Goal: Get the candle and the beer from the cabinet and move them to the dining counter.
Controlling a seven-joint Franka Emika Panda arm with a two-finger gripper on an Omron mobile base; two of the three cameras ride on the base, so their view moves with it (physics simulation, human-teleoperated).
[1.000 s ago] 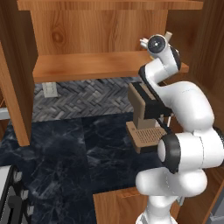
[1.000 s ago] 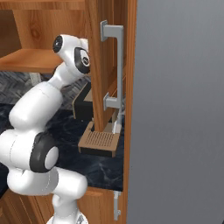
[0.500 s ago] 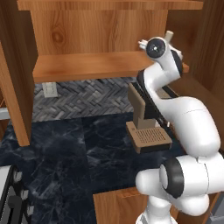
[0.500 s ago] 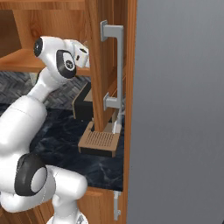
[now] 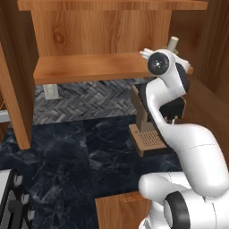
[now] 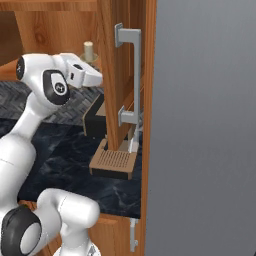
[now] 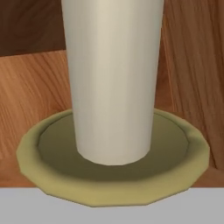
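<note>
The candle (image 7: 113,78) is upright, off the cabinet (image 5: 103,67) shelf; the end effector (image 6: 92,76) is right at it, apparently narrowed around it; neither item has reached the tabletop.

Base views flank cabinet (image 5: 98,67), hand view seemingly touching candle (image 7: 113,78)

Candle (image 7: 113,78) upright in the gripper, off the inner shelf (image 5: 89,67) of the cabinet (image 5: 103,27), at the shelf's right end, close to the right side wall. Gripper (image 6: 95,76) up at the shelf edge with the candle (image 6: 89,50). Below the shelf, counter (image 5: 67,161) against the back wall, with a coffee machine (image 5: 150,138) on it toward the right. Open cabinet door (image 6: 125,75) right of the arm, handle (image 6: 134,75) facing outward
</note>
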